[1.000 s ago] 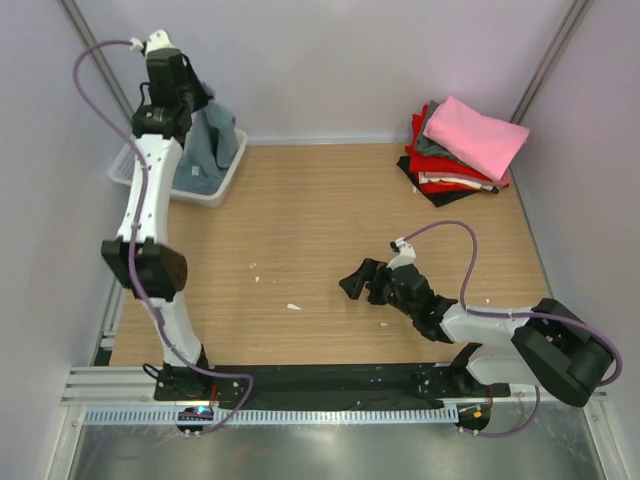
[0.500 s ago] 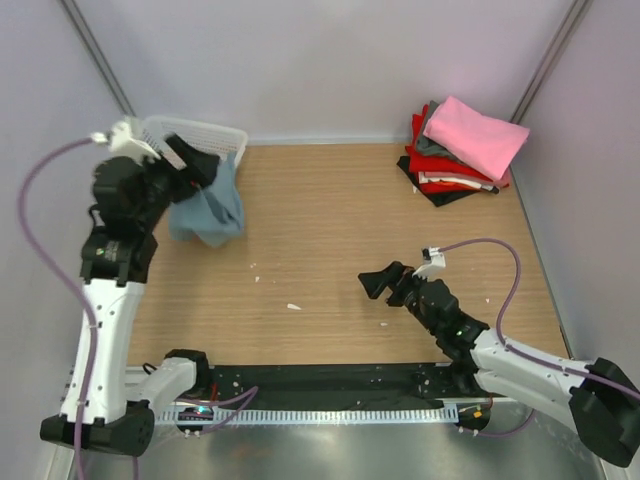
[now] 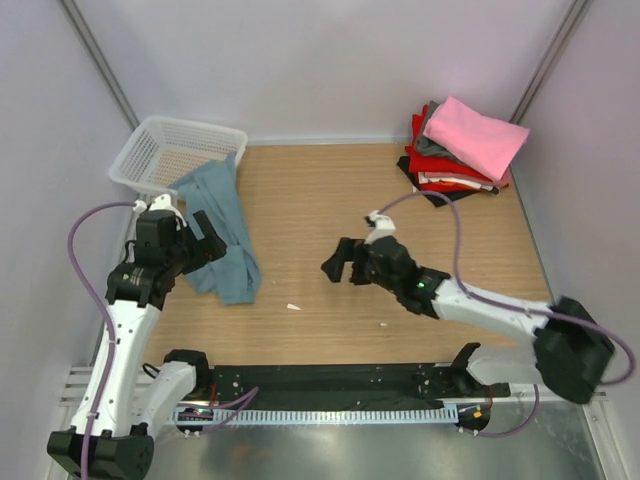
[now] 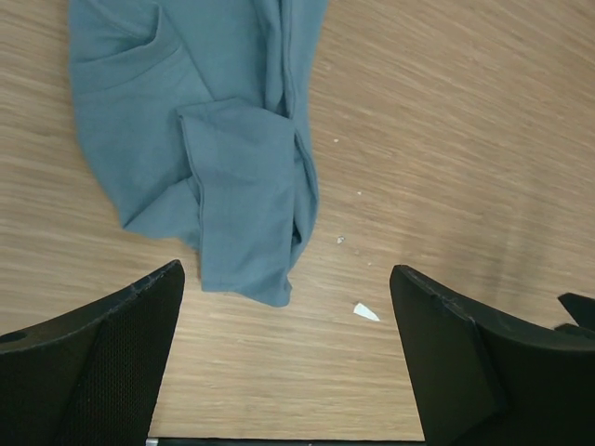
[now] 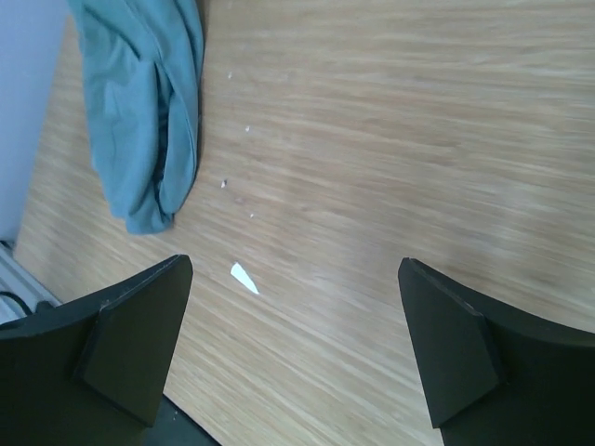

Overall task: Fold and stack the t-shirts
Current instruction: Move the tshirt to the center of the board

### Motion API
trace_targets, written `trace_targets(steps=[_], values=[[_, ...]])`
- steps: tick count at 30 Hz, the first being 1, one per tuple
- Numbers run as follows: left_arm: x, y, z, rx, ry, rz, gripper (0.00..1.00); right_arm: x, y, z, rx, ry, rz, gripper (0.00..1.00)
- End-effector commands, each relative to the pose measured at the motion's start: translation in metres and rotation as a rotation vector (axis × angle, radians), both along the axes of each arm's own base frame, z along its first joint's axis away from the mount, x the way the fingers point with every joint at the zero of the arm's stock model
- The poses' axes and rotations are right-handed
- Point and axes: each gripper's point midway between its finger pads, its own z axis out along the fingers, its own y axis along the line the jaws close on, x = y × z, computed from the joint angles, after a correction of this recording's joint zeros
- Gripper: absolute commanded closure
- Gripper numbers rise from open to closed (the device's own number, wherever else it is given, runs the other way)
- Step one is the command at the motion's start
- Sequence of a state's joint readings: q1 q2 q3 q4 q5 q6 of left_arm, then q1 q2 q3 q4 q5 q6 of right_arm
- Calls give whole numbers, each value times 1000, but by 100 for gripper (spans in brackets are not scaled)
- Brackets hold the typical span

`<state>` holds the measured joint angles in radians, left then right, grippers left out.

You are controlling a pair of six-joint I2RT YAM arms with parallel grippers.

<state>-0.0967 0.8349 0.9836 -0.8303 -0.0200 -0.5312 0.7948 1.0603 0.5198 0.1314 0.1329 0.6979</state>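
teal t-shirt (image 3: 235,262) lies rumpled in a long strip on the table (image 3: 400,210), at 9 o'clock in the top view, far end by the white basket (image 3: 150,150). left gripper (image 3: 208,243) hangs over the shirt's left edge, fingers spread wide, nothing between them. right gripper (image 3: 337,265) is mid-table, spread, empty. folded stack (image 3: 440,165) sits at 1 o'clock, pink shirt (image 3: 478,135) on top.
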Motion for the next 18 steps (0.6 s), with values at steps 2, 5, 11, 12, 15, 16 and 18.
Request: trace_targets(steps=[2,5,11,12,15,16,18], values=[[-6,15,-4,64,-21,43,8,-9,93,-21,-210,54,242,2],[-18,26,-6,97,-26,91,8,-18,157,-4,-222,28,347,8],[-30,39,17,97,-164,168,6,-29,271,-28,-286,45,497,10],[-32,40,21,93,-186,175,6,-37,275,-66,-367,104,517,10],[-33,39,23,87,-203,173,5,-34,296,-70,-385,114,513,12],[-34,38,22,87,-200,169,5,-29,299,-81,-401,119,495,12],[-34,37,21,86,-198,163,5,-24,297,-87,-419,121,464,12]])
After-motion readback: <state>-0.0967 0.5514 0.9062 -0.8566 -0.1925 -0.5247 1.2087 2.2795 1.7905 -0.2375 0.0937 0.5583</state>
